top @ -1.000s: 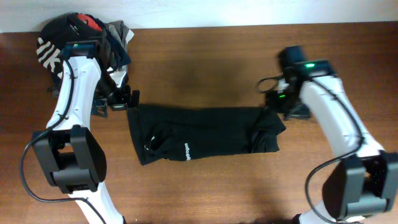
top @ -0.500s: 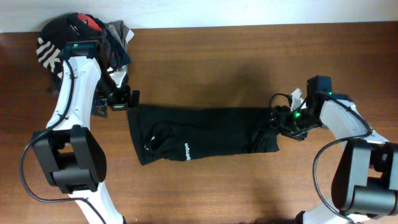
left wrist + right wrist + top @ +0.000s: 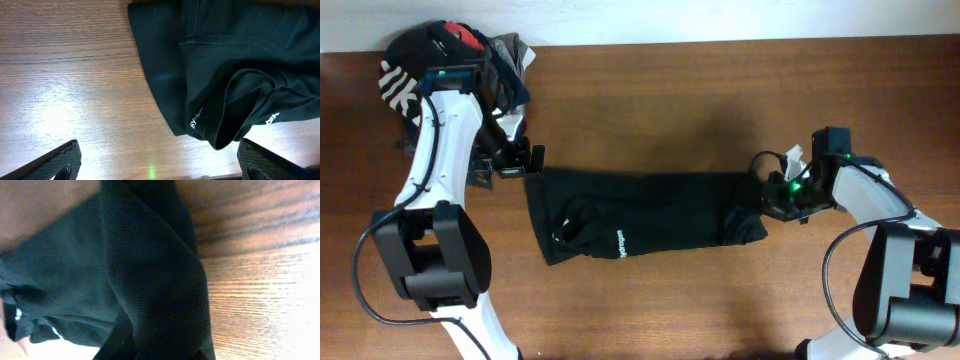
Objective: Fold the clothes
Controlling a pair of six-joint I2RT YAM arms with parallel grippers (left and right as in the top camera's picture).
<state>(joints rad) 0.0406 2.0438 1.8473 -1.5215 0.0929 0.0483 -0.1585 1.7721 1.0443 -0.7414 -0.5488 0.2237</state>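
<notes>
the clothes [image 3: 640, 225] lay stretched across the middle of the tabletop [image 3: 650, 110]
your left pincer [image 3: 533, 160] stood wide open and empty just beside their left end; your right pincer [image 3: 772, 200] sat at the bunched right end, cloth filling its camera, so i could not tell its grip.

The leggings [image 3: 640, 215] are being flanked by left gripper [image 3: 532, 160] and right gripper [image 3: 768, 200]; a garment heap [image 3: 440, 50] is lying far-left.

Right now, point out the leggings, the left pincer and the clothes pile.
leggings [image 3: 660, 210]: overhead view, mid fabric.
left pincer [image 3: 536, 160]: overhead view, between fingertips.
clothes pile [image 3: 415, 45]: overhead view, black top.
</notes>
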